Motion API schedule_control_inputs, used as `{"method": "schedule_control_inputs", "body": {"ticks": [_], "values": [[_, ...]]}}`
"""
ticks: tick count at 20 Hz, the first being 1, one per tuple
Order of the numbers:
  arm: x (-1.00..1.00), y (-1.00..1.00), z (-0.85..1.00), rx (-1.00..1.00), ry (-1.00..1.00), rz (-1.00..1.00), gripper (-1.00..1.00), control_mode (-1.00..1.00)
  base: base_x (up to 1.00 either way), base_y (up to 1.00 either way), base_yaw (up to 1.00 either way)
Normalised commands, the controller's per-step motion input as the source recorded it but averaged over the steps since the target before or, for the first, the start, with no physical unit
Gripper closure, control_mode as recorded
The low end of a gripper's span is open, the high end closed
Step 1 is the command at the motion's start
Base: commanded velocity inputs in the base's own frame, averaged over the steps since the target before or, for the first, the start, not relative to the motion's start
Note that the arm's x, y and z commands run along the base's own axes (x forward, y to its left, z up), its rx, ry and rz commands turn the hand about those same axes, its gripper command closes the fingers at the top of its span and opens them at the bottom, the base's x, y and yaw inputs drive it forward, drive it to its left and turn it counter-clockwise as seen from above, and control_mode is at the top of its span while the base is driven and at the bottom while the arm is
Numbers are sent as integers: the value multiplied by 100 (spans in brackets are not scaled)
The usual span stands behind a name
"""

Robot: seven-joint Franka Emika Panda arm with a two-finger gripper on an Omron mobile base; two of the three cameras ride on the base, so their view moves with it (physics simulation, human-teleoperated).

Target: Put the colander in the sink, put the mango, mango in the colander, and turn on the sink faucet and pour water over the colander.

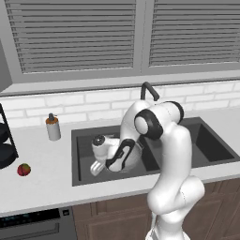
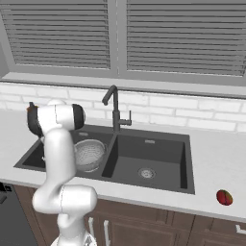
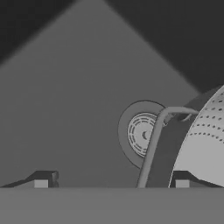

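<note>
Colander (image 2: 89, 154) sits in the left basin of the sink (image 2: 185, 163), at left of centre in the right base view; in the hand view its perforated wall (image 3: 205, 144) and thin wire handle curve up the right side beside the round drain (image 3: 141, 133). Gripper (image 3: 111, 183) hangs low in that basin with its jaws spread wide, holding nothing. One mango (image 1: 24, 169) lies on the counter (image 1: 42, 183) at far left of the left base view, another (image 2: 224, 197) at lower right of the right base view. Faucet (image 2: 114, 109) stands behind the sink.
</note>
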Motion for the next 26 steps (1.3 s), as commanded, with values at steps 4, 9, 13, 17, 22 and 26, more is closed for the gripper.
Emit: {"method": "schedule_control_inputs", "body": {"ticks": [4,9,13,17,22,26], "values": [[-5,33,80,7,0,1,-100,-100,0,0,0],[-15,28,100,3,-5,0,-100,-100,0,0,0],[-3,6,91,0,-5,0,-100,-100,0,0,0],[-19,5,100,0,-3,0,-100,-100,0,0,0],[-28,23,95,3,0,0,-100,-100,0,0,0],[-44,51,63,9,3,0,-100,-100,0,0,0]]}}
